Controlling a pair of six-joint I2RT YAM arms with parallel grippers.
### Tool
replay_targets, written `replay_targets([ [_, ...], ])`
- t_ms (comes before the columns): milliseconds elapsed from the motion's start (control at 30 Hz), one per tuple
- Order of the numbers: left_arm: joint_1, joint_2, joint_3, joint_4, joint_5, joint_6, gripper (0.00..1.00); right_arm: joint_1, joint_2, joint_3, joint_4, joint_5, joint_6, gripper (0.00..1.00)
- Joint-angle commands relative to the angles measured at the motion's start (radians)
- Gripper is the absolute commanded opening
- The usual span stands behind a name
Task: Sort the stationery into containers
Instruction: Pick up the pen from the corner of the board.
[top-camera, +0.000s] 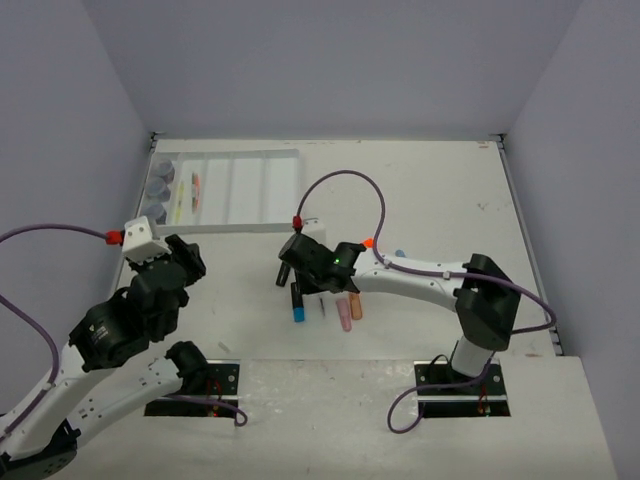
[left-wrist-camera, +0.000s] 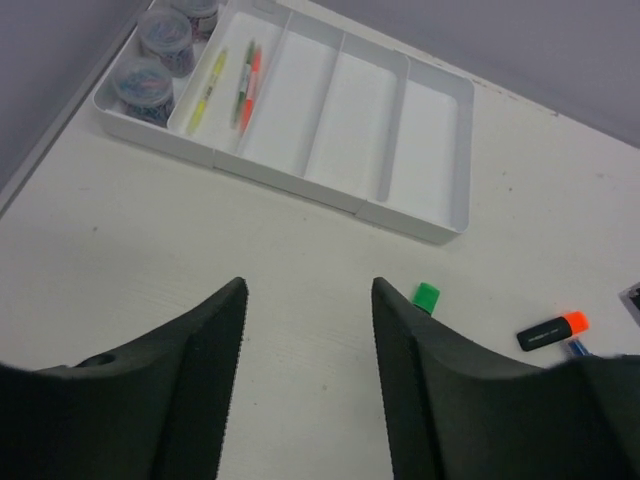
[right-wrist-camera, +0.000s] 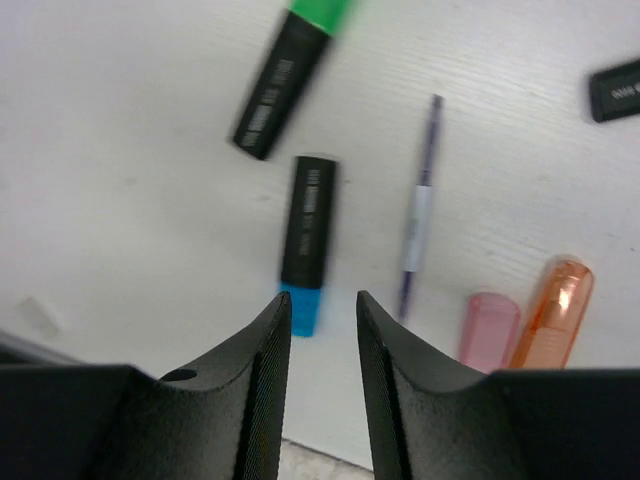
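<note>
Left gripper (left-wrist-camera: 308, 290) hangs released and empty near the white tray (left-wrist-camera: 468, 150); farther from the tray, right gripper (right-wrist-camera: 323, 300) stands parted, empty, by a blue-capped highlighter (right-wrist-camera: 308, 225)

arms (top-camera: 420, 280): white links, black joints | cables (top-camera: 350, 173): purple, orange-red connectors | LED (top-camera: 338, 263): green | bases (top-camera: 430, 375): black plates

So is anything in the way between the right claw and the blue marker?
No, nothing visible. The right claw is open over the blue marker, at its cap end. The green marker and the pen lie beside it, not on top.
</note>
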Motion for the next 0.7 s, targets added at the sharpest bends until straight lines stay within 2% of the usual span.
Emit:
replay_targets([
  [0, 0.005, -0.031, -0.003, 0.004, -0.059, -0.036, 0.65, 0.098, -0.062, 0.077, 0.074, 0.018, -0.105, 0.33],
  [100, 0.006, -0.063, 0.003, -0.012, -0.069, -0.066, 0.91, 0.129, -0.010, 0.078, 0.183, -0.086, -0.182, 0.32],
  [200, 0.007, -0.103, 0.002, -0.009, -0.073, -0.071, 1.00, 0.193, 0.110, 0.158, 0.208, -0.110, -0.264, 0.32],
  [400, 0.010, -0.201, -0.003, -0.007, -0.086, -0.085, 1.00, 0.279, 0.302, 0.342, 0.220, -0.132, -0.340, 0.33],
  [667, 0.011, -0.228, -0.009, 0.000, -0.083, -0.082, 1.00, 0.325, 0.439, 0.472, 0.176, -0.161, -0.392, 0.35],
])
